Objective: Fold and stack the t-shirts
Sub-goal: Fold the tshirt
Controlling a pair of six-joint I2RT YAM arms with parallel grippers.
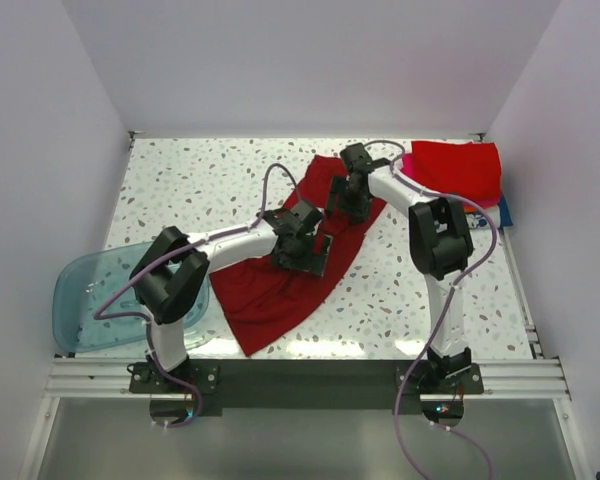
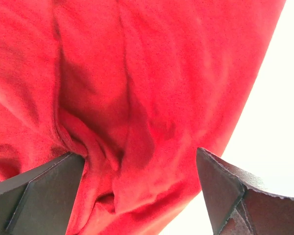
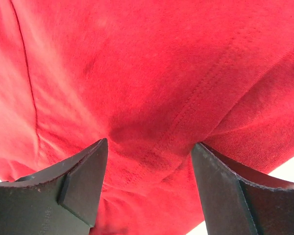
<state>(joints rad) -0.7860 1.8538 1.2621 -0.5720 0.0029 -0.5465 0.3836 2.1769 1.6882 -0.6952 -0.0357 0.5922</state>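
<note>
Left gripper [image 2: 139, 161] and right gripper [image 3: 149, 147] both stand with jaws apart, straddling wrinkles of the dark red t-shirt [image 1: 270, 300] sprawled centrally from seven towards twelve o'clock, so folding seems barely begun; next, each must pinch cloth, while the folded stack [image 1: 458, 168] waits at two o'clock.

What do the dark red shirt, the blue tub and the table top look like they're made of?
The dark red shirt looks like soft knit cloth, probably cotton jersey, matte: it creases and shows a stitched seam. The blue tub looks like glossy translucent plastic, since the surface beneath shows through. The table top is white with dark speckles, either terrazzo-like stone or a laminate imitating it; I can't tell which.
</note>
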